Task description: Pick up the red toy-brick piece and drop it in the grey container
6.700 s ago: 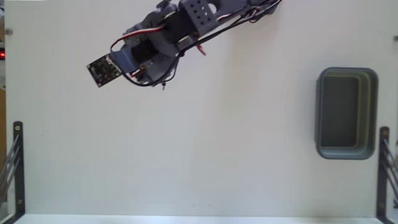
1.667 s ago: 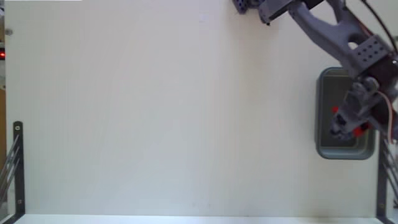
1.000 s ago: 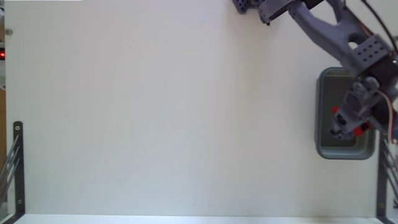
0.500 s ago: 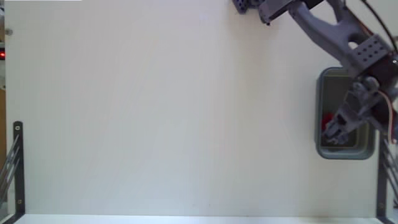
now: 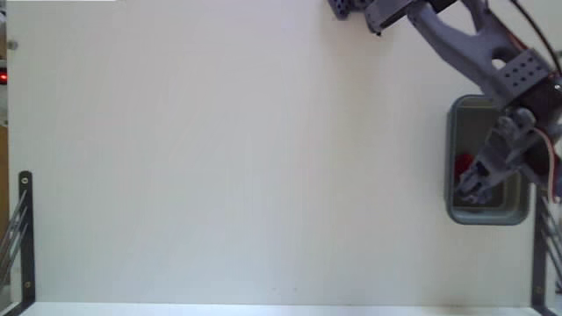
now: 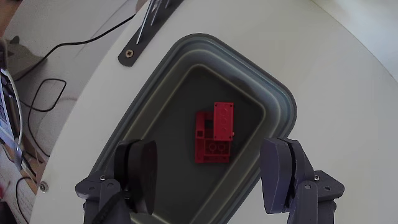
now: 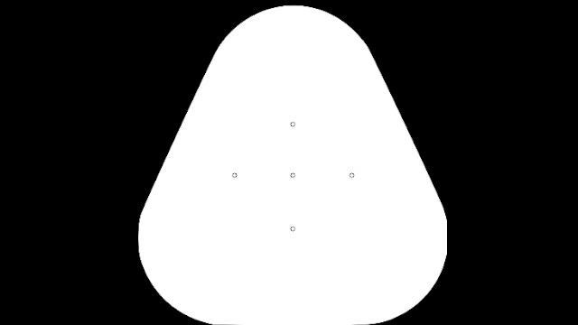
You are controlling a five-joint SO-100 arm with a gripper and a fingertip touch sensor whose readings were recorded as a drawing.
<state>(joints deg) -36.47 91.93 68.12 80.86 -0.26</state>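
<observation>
Plain white table (image 5: 228, 175), evenly lit; black metal brackets at its lower left and lower right edges in the fixed view. In the wrist view, dark cables (image 6: 43, 87) trail on the floor past the table's rounded edge.

Dark grey rectangular plastic bin (image 5: 451, 158), rounded corners and thick rim, sits against the table's right edge in the fixed view, about mid-height. The grey printed arm (image 5: 465, 44) reaches in from the top edge and ends over the bin.

Small bright red studded plastic brick cluster (image 6: 214, 132) lies flat on the bin floor (image 6: 186, 81), towards its lower end in the fixed view, clear of all four walls. In the fixed view it shows only as a red patch (image 5: 463, 163) beside the gripper.

Gripper (image 6: 214, 174): jaws spread wide, nothing between them, hovering above the bin with the brick in line with the gap. No contact with brick or rim visible.

Handling, by judgement: the brick looks light, rigid and hard, with smooth, somewhat slippery faces; unlikely to break, though the joined pieces could separate if levered. Best hold would be across the two long flat sides of the cluster, near the middle, not on the offset upper piece.

Task reads as complete: brick rests in the container.
</observation>
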